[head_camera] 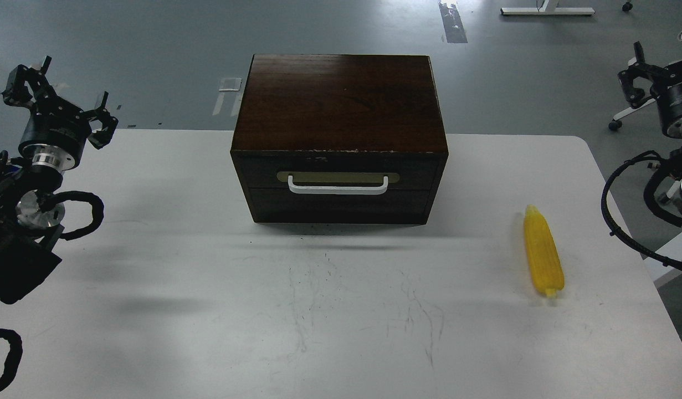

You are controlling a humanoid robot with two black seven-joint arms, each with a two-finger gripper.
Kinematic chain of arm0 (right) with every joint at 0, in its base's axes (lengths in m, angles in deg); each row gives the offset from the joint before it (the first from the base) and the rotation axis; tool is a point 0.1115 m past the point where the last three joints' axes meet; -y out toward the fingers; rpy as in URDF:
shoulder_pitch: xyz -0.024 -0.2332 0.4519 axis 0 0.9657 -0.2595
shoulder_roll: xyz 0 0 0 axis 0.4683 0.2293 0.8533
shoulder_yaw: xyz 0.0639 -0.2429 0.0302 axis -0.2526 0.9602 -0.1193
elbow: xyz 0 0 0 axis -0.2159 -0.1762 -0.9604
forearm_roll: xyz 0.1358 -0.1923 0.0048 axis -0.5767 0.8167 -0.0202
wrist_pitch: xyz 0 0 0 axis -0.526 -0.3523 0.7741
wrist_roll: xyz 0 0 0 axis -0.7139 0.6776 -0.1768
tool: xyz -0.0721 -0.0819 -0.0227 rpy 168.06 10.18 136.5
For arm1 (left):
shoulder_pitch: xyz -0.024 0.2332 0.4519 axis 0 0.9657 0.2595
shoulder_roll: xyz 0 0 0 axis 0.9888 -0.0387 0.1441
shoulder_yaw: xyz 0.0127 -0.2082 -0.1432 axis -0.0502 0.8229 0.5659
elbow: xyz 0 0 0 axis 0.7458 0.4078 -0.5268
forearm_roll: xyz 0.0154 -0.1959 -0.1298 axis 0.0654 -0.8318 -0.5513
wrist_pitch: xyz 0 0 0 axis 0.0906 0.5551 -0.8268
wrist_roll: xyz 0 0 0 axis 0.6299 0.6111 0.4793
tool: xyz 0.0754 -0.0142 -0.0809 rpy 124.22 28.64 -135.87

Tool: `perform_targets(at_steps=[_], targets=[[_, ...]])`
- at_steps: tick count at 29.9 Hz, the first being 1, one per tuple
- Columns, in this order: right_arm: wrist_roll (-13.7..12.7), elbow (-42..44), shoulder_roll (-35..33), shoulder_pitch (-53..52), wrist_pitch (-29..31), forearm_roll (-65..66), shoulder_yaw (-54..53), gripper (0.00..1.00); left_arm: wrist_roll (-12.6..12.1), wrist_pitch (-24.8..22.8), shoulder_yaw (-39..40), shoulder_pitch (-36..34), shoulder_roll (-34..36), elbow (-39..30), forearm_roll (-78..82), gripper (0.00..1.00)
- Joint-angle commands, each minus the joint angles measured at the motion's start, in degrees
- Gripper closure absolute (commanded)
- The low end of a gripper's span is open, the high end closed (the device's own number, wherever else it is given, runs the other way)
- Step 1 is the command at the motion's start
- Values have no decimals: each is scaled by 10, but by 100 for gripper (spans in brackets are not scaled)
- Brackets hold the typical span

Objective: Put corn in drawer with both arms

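Scuffed table (341,310) bears corn (543,252) beside the closed drawer (338,197); left end effector (58,94), spread wide, should hook the handle (338,187) squarely, right end effector (640,77) fully open.

Nothing here can be read: no lettering, label, brand or number shows on anything in view.

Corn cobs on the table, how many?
1. The corn lies on the white table, right of the closed drawer. Any inside the drawer would be hidden.
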Motion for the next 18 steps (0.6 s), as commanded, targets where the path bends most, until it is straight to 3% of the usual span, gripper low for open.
perform_targets(at_steps=[1,14,18], targets=[[0,-1,1,0,0,0,1,0,5,0,4,-1,0,-3,-3,2],[0,0,-6,-1,0,2,1,0,1,0,-6,-3,24,-4,6,2],[0,0,-7,0,0,3,1,0,-26,0,-12,-22,53,-4,22,2]])
